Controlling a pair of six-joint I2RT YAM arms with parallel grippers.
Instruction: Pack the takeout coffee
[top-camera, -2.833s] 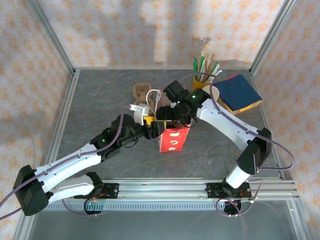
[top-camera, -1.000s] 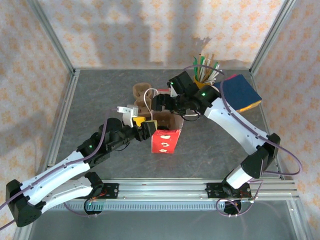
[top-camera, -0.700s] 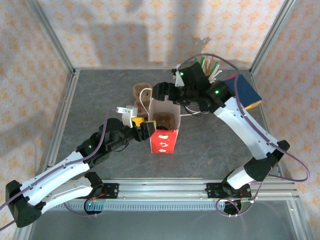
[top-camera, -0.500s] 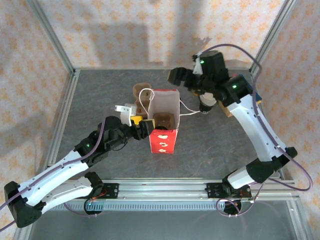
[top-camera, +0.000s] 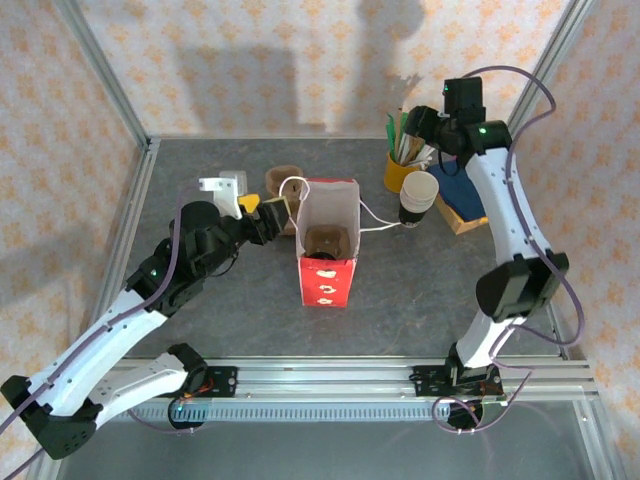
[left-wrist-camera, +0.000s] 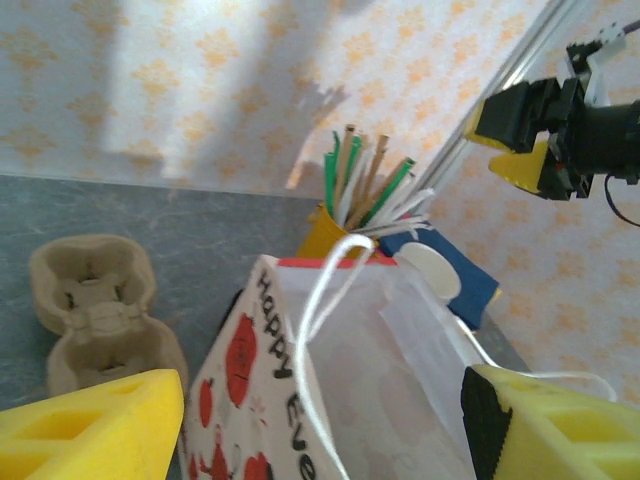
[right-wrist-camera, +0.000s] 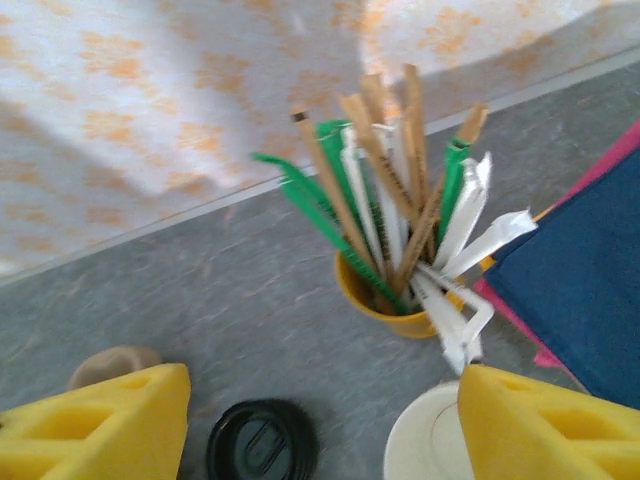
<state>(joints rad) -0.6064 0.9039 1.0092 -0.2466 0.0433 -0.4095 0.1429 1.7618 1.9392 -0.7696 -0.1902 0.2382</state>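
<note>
Right gripper (right-wrist-camera: 322, 420): your fingers stand wide apart with nothing between them, high over the back right of the table.
Left gripper (left-wrist-camera: 320, 430): also spread wide and gripping nothing. The red paper bag (top-camera: 328, 278) and its white string handle (left-wrist-camera: 310, 330) lie just ahead of the fingers.
Takeout coffee: the paper cup (top-camera: 417, 194) looks upright and unlidded on the table, just beside the yellow cup of stir sticks (top-camera: 399, 172), right of the bag. Its black lid (right-wrist-camera: 262, 440) lies flat on the table, apart from it.
Step in hand: lifting your right arm up and away from the bag.
Approach: descend clear of the leaning sticks.
Grip: close across the wall below the rim, and gently, since paper likely buckles.
Carry: keep it upright.
Bag: something brown already sits inside, so steady the mouth with your left first.
</note>
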